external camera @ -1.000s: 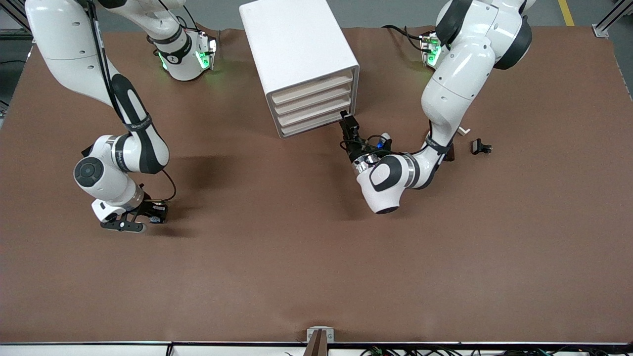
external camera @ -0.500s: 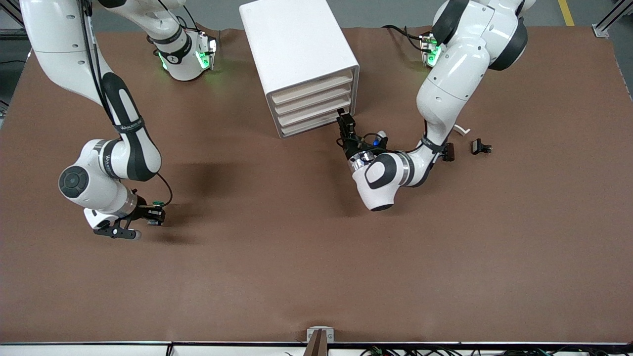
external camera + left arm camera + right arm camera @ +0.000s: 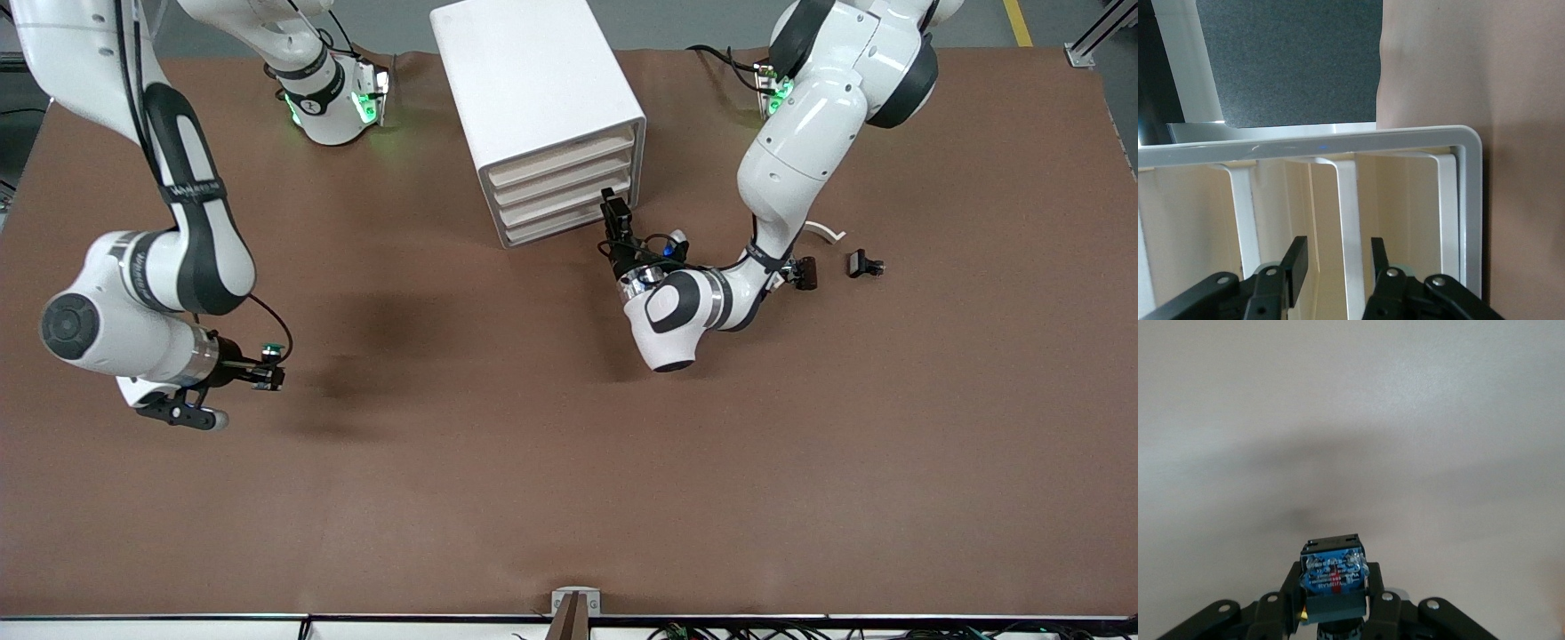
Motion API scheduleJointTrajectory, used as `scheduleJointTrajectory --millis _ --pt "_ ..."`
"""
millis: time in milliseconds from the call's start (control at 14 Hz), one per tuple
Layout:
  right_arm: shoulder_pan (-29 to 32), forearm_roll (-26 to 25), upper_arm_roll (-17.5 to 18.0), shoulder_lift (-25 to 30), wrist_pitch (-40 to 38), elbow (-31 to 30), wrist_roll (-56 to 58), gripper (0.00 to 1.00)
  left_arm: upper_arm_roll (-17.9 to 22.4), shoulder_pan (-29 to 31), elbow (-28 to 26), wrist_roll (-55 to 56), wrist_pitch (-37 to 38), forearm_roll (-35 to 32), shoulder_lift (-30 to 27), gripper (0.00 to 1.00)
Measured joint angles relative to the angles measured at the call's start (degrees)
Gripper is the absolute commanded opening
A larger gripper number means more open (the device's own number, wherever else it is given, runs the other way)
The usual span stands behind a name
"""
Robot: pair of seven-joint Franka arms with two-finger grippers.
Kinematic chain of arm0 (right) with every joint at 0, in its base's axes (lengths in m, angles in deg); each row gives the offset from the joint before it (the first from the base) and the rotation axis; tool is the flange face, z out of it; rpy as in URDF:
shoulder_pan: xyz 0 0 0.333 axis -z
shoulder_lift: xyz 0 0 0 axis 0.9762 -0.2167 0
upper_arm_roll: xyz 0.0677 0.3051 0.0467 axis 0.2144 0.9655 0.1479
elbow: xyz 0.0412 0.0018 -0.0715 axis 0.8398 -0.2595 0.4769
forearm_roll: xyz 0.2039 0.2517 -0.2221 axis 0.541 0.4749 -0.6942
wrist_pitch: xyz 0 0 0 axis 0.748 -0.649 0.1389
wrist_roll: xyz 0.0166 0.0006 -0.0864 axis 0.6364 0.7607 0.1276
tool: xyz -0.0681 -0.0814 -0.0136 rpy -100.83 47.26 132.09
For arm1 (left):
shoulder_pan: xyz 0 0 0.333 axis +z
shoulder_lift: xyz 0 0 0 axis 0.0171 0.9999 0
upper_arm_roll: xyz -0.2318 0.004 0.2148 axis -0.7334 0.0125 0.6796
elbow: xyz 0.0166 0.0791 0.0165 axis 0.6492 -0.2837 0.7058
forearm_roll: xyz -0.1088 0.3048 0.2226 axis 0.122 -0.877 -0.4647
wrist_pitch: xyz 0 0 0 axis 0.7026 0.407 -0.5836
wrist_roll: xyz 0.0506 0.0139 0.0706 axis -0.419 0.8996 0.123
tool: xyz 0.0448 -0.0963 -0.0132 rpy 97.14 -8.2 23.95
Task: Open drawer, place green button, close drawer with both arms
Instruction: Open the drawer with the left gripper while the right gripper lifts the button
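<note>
The right gripper's [image 3: 274,376] fingers [image 3: 1373,583] were clenched on the button [image 3: 270,352], its blue base [image 3: 1333,577] showing between them, held in the air over bare brown counter [image 3: 533,462] toward the right arm's end. The left gripper's [image 3: 612,206] fingers [image 3: 1297,267] stood partly apart, grasping nothing, at the cabinet's [image 3: 533,80] cream drawer fronts, a white divider [image 3: 1346,220] showing between the tips. All four drawers were shut; the drawer [image 3: 556,201] level with those fingers sat flush. The counter was a matte brown mat, slightly rippled at its edge. Near the left arm's elbow lay small black clip pieces [image 3: 864,263] and a white curved band [image 3: 824,232]. Grey floor [image 3: 693,22] showed past the counter.
</note>
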Motion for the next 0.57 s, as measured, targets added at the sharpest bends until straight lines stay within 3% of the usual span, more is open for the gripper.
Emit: scheduleJointTrajectory --millis 571 --pt "-2.73 0.00 0.13 17.52 -21.43 2.38 -14.39 0.00 -0.04 -2.74 -1.69 0.01 0.00 0.04 0.61 0.41"
